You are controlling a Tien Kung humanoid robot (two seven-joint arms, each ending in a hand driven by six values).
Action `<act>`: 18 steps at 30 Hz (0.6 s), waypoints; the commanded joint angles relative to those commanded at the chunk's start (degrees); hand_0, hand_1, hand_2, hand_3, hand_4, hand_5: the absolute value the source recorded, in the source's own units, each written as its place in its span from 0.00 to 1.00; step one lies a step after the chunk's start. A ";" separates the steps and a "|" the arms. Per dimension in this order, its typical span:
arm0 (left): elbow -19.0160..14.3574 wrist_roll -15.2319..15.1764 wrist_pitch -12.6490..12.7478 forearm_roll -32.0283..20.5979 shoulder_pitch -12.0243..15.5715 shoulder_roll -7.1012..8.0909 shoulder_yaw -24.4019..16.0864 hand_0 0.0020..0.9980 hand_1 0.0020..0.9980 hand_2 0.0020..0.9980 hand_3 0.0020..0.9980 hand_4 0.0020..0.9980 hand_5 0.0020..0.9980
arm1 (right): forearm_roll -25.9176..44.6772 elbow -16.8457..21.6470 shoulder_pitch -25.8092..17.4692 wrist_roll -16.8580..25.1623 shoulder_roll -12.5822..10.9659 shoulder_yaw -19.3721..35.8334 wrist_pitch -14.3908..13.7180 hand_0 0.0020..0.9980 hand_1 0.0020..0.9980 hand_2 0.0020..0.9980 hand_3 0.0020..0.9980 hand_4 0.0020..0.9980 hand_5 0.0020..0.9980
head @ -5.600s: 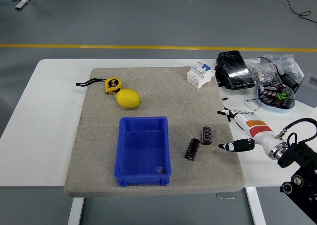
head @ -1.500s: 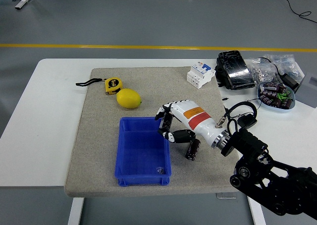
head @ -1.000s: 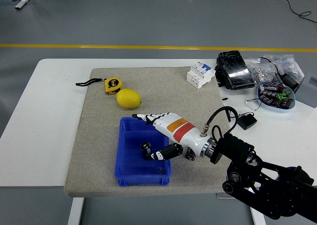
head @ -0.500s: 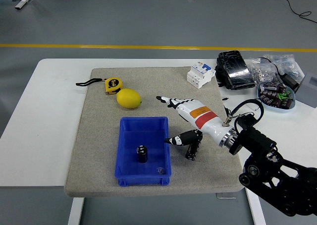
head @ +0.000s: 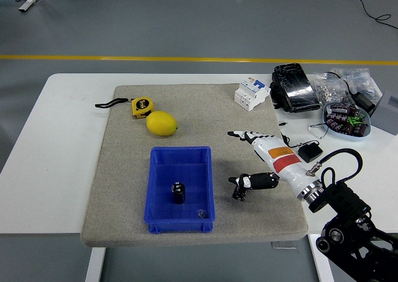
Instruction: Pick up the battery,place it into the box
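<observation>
One battery (head: 179, 192) stands upright inside the blue box (head: 163, 158), near its middle, so that part of the job looks done. A second battery (head: 239, 192) lies on the grey mat (head: 124, 170) just right of the box, partly hidden by the thumb of the right hand (head: 252, 159). That hand hovers above it with fingers spread, holding nothing. The left hand is out of view.

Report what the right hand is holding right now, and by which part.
Nothing. The right hand is open above the mat; one battery stands in the blue box.
</observation>
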 joint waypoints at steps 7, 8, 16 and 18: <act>-0.04 0.16 0.08 0.28 -0.01 -0.05 -0.10 0.61 0.62 0.70 0.59 0.65 0.61 | -0.97 -2.75 -2.88 0.97 0.96 1.44 -2.11 0.68 0.70 0.80 0.85 0.99 0.24; -0.04 0.18 0.07 0.31 0.00 -0.03 -0.09 0.61 0.62 0.70 0.59 0.65 0.61 | -0.94 -3.08 -3.20 1.18 1.04 1.55 -2.23 0.68 0.70 0.80 0.85 0.99 0.24; -0.02 0.55 0.14 1.33 0.32 -0.06 -0.80 0.61 0.62 0.70 0.59 0.65 0.61 | -2.22 -5.10 -5.27 1.13 2.22 1.66 -1.53 0.69 0.70 0.80 0.85 0.99 0.24; -0.02 0.75 0.17 1.95 0.37 -0.08 -1.20 0.61 0.62 0.70 0.59 0.64 0.61 | -2.26 -5.25 -5.31 1.12 2.47 1.12 -1.27 0.69 0.71 0.80 0.86 1.00 0.24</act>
